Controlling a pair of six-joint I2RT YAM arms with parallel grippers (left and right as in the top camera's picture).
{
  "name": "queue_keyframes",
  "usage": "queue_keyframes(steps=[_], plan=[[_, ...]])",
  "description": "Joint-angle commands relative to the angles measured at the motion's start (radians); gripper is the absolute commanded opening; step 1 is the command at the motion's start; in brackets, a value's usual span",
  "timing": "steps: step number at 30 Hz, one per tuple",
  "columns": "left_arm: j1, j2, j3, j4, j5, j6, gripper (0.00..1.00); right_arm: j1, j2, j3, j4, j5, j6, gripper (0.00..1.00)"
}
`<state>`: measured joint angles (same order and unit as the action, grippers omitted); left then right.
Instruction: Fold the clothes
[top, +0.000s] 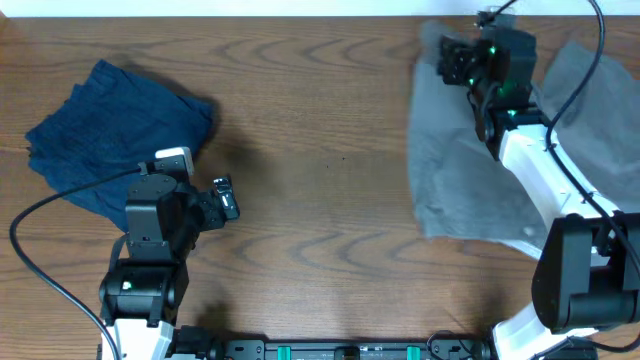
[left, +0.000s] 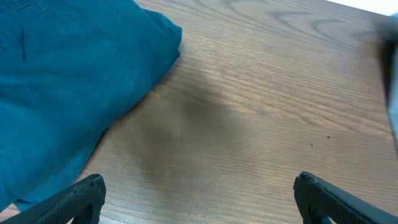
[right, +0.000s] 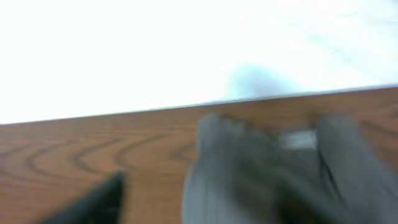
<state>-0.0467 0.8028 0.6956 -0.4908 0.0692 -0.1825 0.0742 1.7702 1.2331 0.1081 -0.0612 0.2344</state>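
Observation:
The light grey shorts (top: 465, 170) lie spread at the right of the table, partly under my right arm. In the blurred right wrist view the shorts (right: 261, 168) reach up to the far table edge. My right gripper (top: 457, 62) is over their far left corner; its fingers (right: 205, 202) look spread, with grey cloth between them. The dark navy garment (top: 100, 130) lies bunched at the left and fills the left of the left wrist view (left: 68, 81). My left gripper (top: 225, 200) is open and empty (left: 199, 190) over bare wood, just right of the navy garment.
The wooden table (top: 320, 180) runs between the two garments. Its far edge (top: 300, 17) meets a white surface. Black cables trail from both arms, one (top: 60, 200) across the navy garment.

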Motion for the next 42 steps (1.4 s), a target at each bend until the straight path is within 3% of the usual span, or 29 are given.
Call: queue_keyframes(steps=[1, 10, 13, 16, 18, 22, 29, 33, 38, 42], plan=[[0.004, 0.015, 0.019, 0.003, 0.003, -0.002, 0.98, -0.026, -0.002, 0.006, -0.143, 0.029, 0.022, 0.99], [0.004, 0.030, 0.019, 0.012, 0.031, -0.184, 0.98, -0.159, -0.097, 0.006, -0.731, 0.267, 0.072, 0.99], [0.004, 0.053, 0.019, 0.036, 0.127, -0.202, 0.98, -0.205, -0.140, 0.005, -0.879, 0.136, -0.051, 0.99], [0.004, 0.103, 0.019, 0.039, 0.190, -0.215, 0.98, -0.206, -0.147, 0.001, -1.013, -0.187, -0.223, 0.99], [0.002, 0.143, 0.019, 0.037, 0.203, -0.224, 0.98, -0.180, -0.146, -0.022, -1.063, -0.279, -0.251, 0.99], [0.002, 0.209, 0.019, 0.036, 0.224, -0.224, 0.98, -0.076, -0.146, -0.096, -1.081, -0.277, -0.259, 0.99], [0.002, 0.248, 0.019, 0.037, 0.238, -0.224, 0.98, 0.129, -0.146, -0.307, -0.892, -0.118, -0.136, 0.99], [0.002, 0.247, 0.019, 0.036, 0.238, -0.224, 0.98, 0.200, -0.146, -0.416, -0.722, -0.055, -0.065, 0.74], [0.002, 0.247, 0.019, 0.036, 0.237, -0.224, 0.98, 0.255, -0.146, -0.479, -0.610, 0.036, 0.057, 0.02], [0.002, 0.247, 0.019, 0.037, 0.237, -0.224, 0.98, 0.303, -0.147, -0.473, -0.509, -0.207, -0.056, 0.01]])
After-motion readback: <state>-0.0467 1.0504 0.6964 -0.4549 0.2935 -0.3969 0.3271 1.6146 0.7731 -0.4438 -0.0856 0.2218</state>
